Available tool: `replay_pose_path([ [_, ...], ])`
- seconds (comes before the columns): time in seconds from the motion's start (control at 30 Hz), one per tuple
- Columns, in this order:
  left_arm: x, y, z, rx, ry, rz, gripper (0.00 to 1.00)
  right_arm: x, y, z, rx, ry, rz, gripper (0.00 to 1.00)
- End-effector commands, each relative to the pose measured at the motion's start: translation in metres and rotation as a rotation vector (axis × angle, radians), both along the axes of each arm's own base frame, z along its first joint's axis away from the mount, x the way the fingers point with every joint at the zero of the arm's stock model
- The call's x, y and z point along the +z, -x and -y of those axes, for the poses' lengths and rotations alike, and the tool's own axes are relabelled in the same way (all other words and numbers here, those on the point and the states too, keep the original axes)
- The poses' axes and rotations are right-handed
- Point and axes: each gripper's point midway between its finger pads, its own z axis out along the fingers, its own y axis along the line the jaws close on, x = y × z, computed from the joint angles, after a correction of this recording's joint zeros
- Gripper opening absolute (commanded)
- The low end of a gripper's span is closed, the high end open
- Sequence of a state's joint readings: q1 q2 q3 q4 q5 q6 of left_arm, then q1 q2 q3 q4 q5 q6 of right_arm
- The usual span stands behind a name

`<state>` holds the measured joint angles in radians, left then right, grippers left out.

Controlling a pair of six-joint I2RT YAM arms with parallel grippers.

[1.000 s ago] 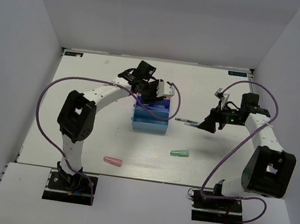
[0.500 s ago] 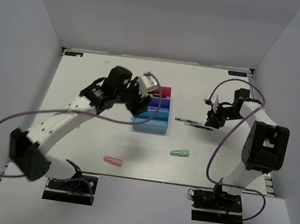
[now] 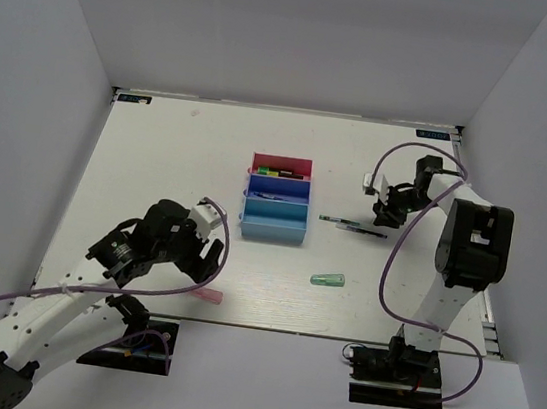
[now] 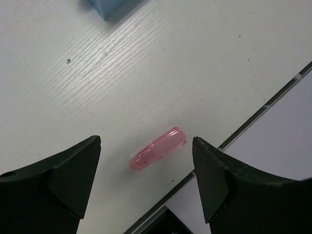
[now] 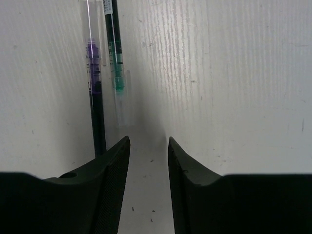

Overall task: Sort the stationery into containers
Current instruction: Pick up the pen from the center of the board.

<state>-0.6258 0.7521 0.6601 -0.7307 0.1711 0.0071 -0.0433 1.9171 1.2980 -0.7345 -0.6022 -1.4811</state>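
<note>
step: picking | left gripper spread wide over pink translucent plastic capsule | right gripper narrow, empty, just short of two thin clear-barrelled pens | next: lower left, close on capsule

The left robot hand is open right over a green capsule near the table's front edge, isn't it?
Not green. The capsule under the open left gripper is pink. It lies near the front edge of the table, as the left wrist view shows.
</note>
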Motion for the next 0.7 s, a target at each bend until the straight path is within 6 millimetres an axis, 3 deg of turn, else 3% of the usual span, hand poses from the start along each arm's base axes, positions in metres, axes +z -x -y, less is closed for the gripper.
replay_pose_path([
  [0.0, 0.001, 0.001, -0.007, 0.06, 0.015, 0.004, 0.86, -0.006, 0.005, -0.001, 0.077, 0.026, -0.002, 0.41],
  [0.3, -0.003, 0.004, -0.01, 0.071, 0.03, 0.026, 0.87, -0.016, 0.024, -0.006, 0.151, 0.041, -0.025, 0.5],
  [0.67, -0.005, 0.004, -0.011, 0.072, 0.033, 0.03, 0.88, -0.024, 0.04, -0.04, 0.238, 0.04, -0.069, 0.52],
])
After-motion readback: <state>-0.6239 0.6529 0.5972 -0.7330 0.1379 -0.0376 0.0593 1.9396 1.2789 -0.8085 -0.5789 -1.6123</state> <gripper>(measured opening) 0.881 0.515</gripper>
